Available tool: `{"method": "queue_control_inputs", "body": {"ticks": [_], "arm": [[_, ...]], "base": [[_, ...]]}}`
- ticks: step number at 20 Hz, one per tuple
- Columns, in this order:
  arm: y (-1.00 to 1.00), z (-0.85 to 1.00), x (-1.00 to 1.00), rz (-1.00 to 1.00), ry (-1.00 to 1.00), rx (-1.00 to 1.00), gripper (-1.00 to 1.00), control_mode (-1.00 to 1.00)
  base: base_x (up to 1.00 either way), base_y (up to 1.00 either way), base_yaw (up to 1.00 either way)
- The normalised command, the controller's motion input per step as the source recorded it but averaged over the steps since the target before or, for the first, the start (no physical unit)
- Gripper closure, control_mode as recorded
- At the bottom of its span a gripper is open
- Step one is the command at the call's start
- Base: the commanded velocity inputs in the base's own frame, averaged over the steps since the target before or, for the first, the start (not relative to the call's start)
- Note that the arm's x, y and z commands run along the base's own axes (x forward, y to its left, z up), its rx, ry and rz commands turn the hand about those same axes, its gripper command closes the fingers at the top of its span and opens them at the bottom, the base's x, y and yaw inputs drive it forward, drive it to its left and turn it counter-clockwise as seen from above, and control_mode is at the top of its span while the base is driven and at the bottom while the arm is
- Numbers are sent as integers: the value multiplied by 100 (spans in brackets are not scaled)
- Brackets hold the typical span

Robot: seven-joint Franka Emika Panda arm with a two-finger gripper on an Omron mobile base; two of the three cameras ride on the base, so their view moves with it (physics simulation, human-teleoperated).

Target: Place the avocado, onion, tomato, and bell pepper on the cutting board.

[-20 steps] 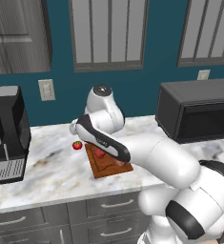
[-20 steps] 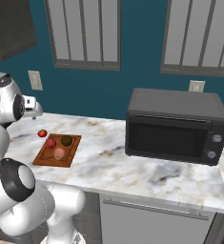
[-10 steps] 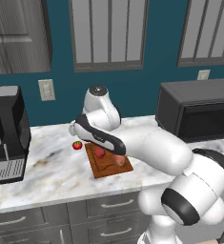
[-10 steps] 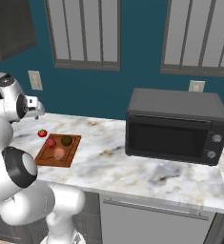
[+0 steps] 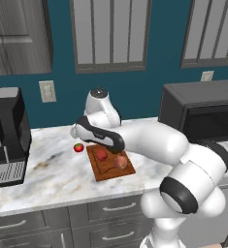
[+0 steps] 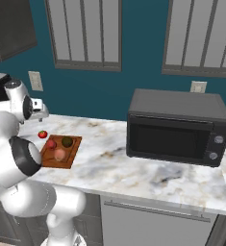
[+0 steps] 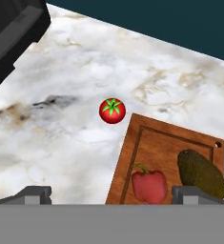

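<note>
Counter (image 5: 52, 177) of pale marble spreads beneath the gripper (image 7: 112, 193), whose fingers stand wide apart and hold nothing; in the hand view its two dark fingertips (image 7: 35, 193) rise at the bottom edge with open space between them. Microwave (image 6: 177, 126), the biggest thing on the counter, sits well apart from the gripper, far off to the right in the right base view. Coffee machine (image 5: 6, 138), dark and boxy, stands on the other side, and its corner reaches into the top left of the hand view. Board (image 7: 168, 157) lies just ahead of the gripper and toward its right fingertip, flat on the marble, with a groove around its edge. On the board the onion (image 5: 121, 162) rests toward the near side in the left base view, the avocado (image 7: 200, 172) lies just above the right fingertip, and the pepper (image 7: 149, 185) sits beside the avocado, close to the board's left groove. Tomato (image 7: 112, 110) sits on bare marble straight ahead of the gripper, just beside the board's corner but off it.
</note>
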Motion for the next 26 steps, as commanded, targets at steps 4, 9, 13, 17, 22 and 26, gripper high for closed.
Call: {"method": "queue_control_inputs", "body": {"ticks": [4,9,13,17,22,26], "arm": [[14,-1,18,0,5,0,-100,-100],[9,-7,15,0,6,-1,-100,-100],[0,-13,18,0,3,-1,-100,-100],[0,-13,19,0,2,-2,-100,-100],[5,-15,28,0,1,-3,-100,-100],[9,-12,23,0,2,-2,-100,-100]], "base": [[0,0,0],[0,0,0],[0,0,0],[0,0,0],[0,0,0],[0,0,0]]}}
